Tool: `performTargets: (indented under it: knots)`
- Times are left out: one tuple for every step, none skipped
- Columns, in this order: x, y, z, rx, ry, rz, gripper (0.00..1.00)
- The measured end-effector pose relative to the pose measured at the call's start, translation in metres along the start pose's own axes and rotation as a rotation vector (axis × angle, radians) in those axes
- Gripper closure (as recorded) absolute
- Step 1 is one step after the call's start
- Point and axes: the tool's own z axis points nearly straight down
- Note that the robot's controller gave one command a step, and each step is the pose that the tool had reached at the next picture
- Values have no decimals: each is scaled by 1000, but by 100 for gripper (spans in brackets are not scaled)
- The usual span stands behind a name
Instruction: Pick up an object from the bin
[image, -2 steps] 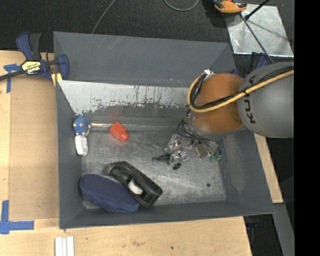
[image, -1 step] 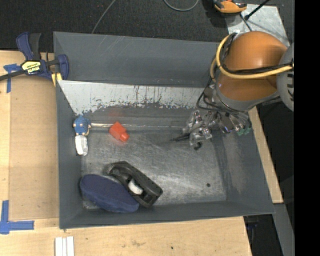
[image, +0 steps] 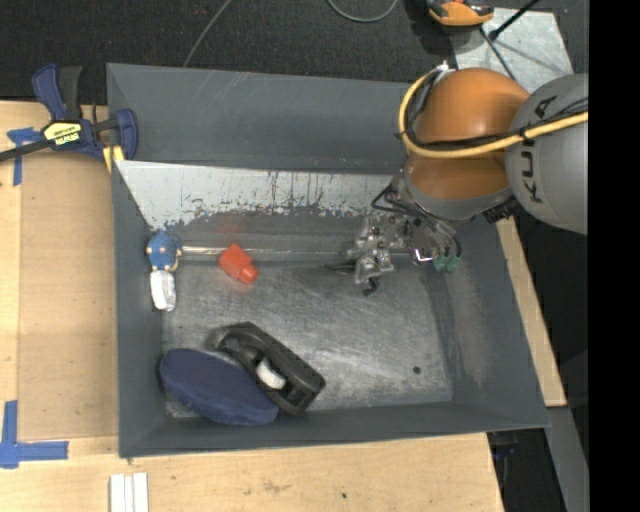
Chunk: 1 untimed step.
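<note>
Your arm (image: 555, 150) enters from the right, and its orange cover (image: 465, 125) hangs above the back right corner of the bin (image: 300, 440). Below that cover your gripper (image: 372, 268) stands low over the bin floor, in the right half and close to the back wall. The floor beneath it is bare scuffed metal. From this view you cannot tell whether the gripper stands open or closed, nor whether it has hold of anything.

The thing nearest to it is a small red block (image: 237, 263). It lies on the floor to the gripper's left, in line with it along the back wall but well apart from it.

Further left, against the left wall, you have a small blue-and-white thing (image: 160, 250), with a white piece (image: 162, 291) just in front of it. What kind of thing either is cannot be told.

In the front left corner lies a dark blue rounded pad (image: 215, 390). A black thing shaped like a tape dispenser (image: 285, 372), with a white part in its middle, lies touching the pad's right side and is tilted across the floor. Both are well apart from the gripper.
</note>
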Motion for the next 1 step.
performTargets:
  knots:
    - [-7, -14, -95, 3, -10, -25, 100]
